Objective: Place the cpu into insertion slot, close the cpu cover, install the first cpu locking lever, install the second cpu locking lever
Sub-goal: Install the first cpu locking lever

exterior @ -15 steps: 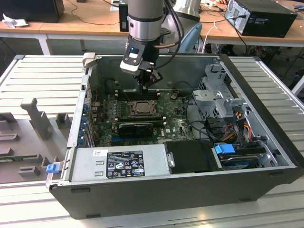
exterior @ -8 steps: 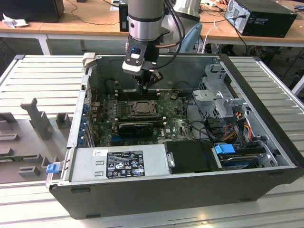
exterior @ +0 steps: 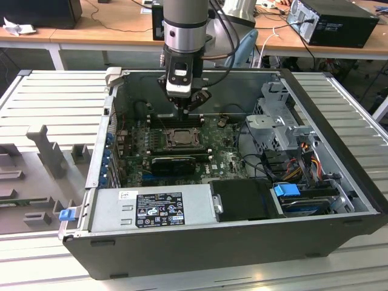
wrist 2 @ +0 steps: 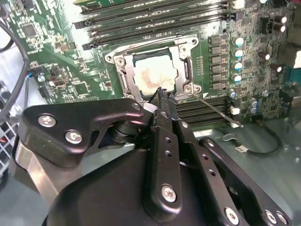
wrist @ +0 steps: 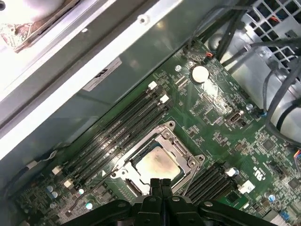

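Black tool [wrist 2: 162,92] tips together, empty | cpu [wrist 2: 155,70] pale flat square, seated | cpu cover [wrist 2: 126,73] grey metal frame, down

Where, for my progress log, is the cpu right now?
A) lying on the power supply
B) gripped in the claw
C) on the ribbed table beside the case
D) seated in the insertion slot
D: in both wrist views the cpu lies flat in the insertion slot, its pale top showing, with the shut claw at the socket's edge, not around the chip.

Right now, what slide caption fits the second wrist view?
Gripper, shut, hangs over the cpu cover framing the seated cpu.
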Robot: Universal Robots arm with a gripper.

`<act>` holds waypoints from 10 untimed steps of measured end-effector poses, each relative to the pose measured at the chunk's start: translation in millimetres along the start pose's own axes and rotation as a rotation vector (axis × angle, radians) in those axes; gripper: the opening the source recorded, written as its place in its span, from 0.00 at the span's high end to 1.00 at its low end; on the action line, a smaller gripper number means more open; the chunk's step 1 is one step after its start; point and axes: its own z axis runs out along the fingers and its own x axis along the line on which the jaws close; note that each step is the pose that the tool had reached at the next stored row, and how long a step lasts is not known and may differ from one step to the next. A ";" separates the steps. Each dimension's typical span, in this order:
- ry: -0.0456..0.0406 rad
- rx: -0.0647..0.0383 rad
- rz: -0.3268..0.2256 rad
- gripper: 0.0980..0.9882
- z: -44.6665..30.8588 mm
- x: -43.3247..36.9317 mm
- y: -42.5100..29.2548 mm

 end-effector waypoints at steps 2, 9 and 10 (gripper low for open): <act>0.0007 -0.001 -0.043 0.99 0.0 0.0 0.0; 0.0027 -0.002 -0.148 0.99 0.0 0.0 0.0; 0.0030 -0.002 -0.164 0.99 0.0 0.0 0.0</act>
